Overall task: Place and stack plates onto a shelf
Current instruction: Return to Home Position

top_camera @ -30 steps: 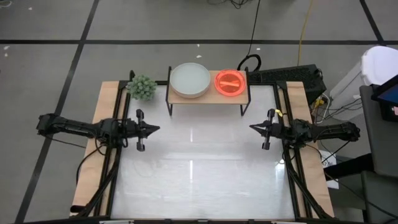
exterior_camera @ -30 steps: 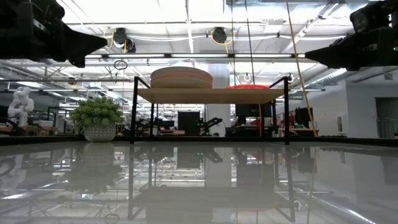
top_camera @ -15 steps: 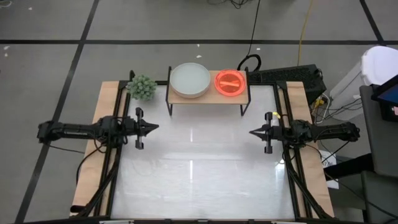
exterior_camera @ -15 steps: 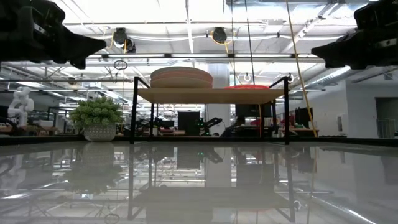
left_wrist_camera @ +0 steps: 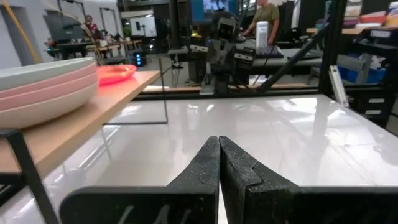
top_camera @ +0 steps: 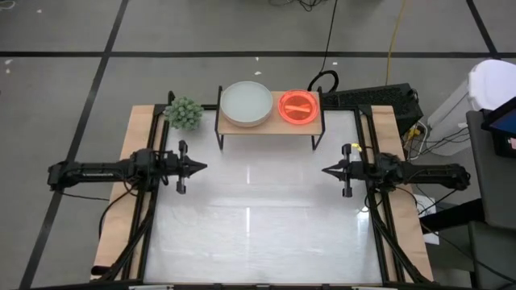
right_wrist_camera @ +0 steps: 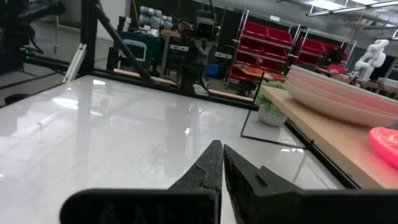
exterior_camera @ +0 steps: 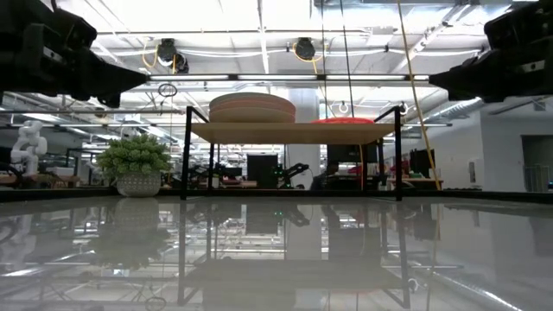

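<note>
The light-wood shelf [top_camera: 270,121] stands on black legs at the table's far edge. On its left half rests a stack of larger matte plates [top_camera: 247,104], pale on top, pink and beige below [left_wrist_camera: 43,87]. On its right half sits a stack of small translucent orange plates [top_camera: 298,106]. My left gripper [top_camera: 203,167] hovers shut at the table's left side, pointing level toward the right. My right gripper [top_camera: 325,171] hovers shut at the right side, pointing left. Both hold nothing.
A small potted green plant [top_camera: 184,113] stands left of the shelf at the far left corner. The glossy white tabletop [top_camera: 258,217] stretches between the two arms. Cables and dark equipment [top_camera: 379,98] lie beyond the far right corner.
My left arm has lowered its gripper a little. My right gripper has shifted slightly toward the near edge. Both stay shut; the plates have not moved.
</note>
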Action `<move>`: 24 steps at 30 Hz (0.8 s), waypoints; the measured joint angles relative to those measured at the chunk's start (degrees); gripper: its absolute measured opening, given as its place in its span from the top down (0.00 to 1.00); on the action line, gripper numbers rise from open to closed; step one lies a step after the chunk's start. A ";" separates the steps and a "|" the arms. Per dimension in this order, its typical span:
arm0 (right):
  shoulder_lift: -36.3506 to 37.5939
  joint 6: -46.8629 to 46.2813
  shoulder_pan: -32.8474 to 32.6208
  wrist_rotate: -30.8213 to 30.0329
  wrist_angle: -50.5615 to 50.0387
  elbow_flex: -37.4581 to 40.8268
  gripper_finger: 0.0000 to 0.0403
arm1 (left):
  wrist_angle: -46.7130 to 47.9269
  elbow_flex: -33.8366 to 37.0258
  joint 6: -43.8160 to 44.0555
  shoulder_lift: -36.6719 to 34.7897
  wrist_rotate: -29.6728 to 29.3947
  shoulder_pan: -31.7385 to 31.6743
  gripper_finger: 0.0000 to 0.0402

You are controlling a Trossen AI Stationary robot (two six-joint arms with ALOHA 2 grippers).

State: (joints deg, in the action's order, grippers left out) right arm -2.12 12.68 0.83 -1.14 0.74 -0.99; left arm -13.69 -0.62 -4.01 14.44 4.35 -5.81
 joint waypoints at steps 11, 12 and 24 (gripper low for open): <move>-2.39 0.42 0.01 -0.07 0.13 0.00 1.00 | 0.38 0.00 1.58 -1.01 6.17 -6.19 1.00; -2.39 0.42 0.01 -0.09 0.33 0.00 1.00 | 0.56 0.00 2.26 -1.39 6.18 -6.57 1.00; -2.39 0.42 0.01 -0.25 1.32 0.00 1.00 | 7.03 0.00 6.93 -5.04 -0.98 -0.37 1.00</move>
State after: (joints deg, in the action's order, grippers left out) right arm -4.51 13.10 0.84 -1.39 2.06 -0.99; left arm -6.66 -0.62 2.92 9.40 3.37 -6.18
